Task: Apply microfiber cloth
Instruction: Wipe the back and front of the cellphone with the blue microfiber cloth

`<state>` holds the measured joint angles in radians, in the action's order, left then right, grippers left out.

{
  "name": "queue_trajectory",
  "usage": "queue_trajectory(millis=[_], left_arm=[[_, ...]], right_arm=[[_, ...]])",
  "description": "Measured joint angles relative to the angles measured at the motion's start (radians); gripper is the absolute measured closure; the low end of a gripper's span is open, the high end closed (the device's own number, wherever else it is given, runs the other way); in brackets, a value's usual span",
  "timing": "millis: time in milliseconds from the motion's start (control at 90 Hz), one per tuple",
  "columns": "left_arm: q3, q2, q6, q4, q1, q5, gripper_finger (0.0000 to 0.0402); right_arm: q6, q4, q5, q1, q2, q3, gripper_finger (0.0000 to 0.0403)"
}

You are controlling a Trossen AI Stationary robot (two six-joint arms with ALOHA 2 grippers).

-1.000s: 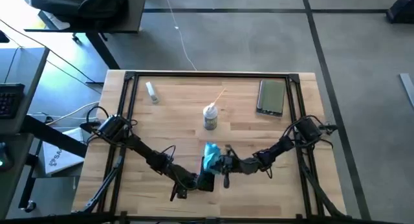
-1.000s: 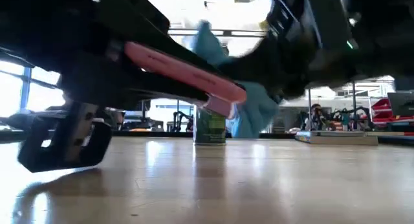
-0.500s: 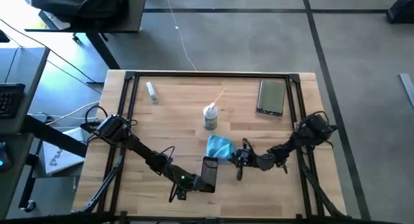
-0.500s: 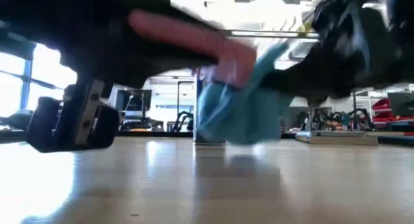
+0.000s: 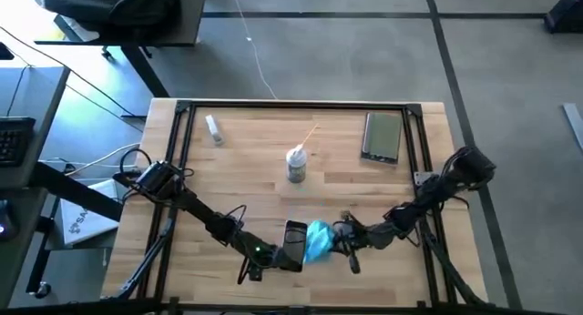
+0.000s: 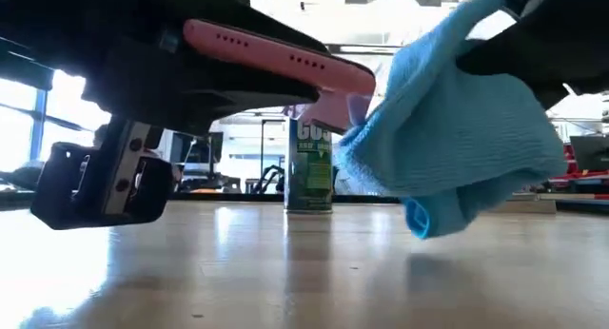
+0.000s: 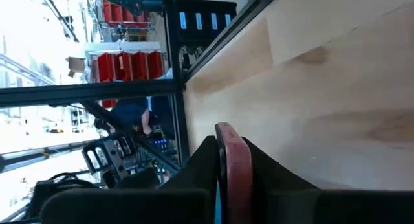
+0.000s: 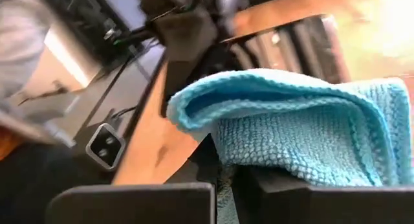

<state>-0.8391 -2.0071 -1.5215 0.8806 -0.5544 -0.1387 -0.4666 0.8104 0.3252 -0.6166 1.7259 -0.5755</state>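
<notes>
Presently the cloth (image 5: 319, 239) sits low and centre in the high view, gripped in the right gripper (image 5: 339, 239), whose fingers are clamped on a bunched fold of it; the right wrist view shows the fabric pinched between them. In the low view the cloth (image 6: 457, 139) hangs clear of the table (image 6: 285, 272), at the right of the frame.

The left gripper (image 5: 284, 251) is just left of it in the high view, its fingers closed on a phone (image 6: 285, 58) in a pink case, held tilted above the table. In the low view, the cloth's near edge meets the phone's lower end.

Judgement: the wiping step is in hand, with the cloth brought up to the phone. The next move calls for a steady stroke across the phone's face while the left grip holds firm.

A spray bottle (image 5: 296, 164) stands above centre in the high view, well apart from both grippers.
</notes>
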Motion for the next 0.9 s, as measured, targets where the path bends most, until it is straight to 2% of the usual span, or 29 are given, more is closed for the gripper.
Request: queue_trajectory(millis=[189, 511, 644, 767, 900], left_arm=[[0.0, 0.0, 0.0, -0.002, 0.0, 0.001, 0.0389], [0.006, -0.005, -0.01, -0.015, -0.012, -0.049, 0.0389], [0.008, -0.006, -0.006, -0.021, -0.012, -0.046, 0.0389], [0.008, -0.006, 0.002, -0.021, -0.012, -0.053, 0.0389], [0.008, -0.006, 0.021, -0.015, -0.015, -0.061, 0.0389]], right_arm=[[0.157, 0.014, -0.024, 0.055, 0.11, -0.137, 0.0403], [0.237, 0.286, 0.204, 0.093, 0.396, -0.303, 0.0403], [0.262, 0.32, 0.247, 0.115, 0.491, -0.392, 0.0403], [0.248, 0.322, 0.28, 0.148, 0.531, -0.431, 0.0403], [0.259, 0.33, 0.362, 0.176, 0.532, -0.398, 0.0403]])
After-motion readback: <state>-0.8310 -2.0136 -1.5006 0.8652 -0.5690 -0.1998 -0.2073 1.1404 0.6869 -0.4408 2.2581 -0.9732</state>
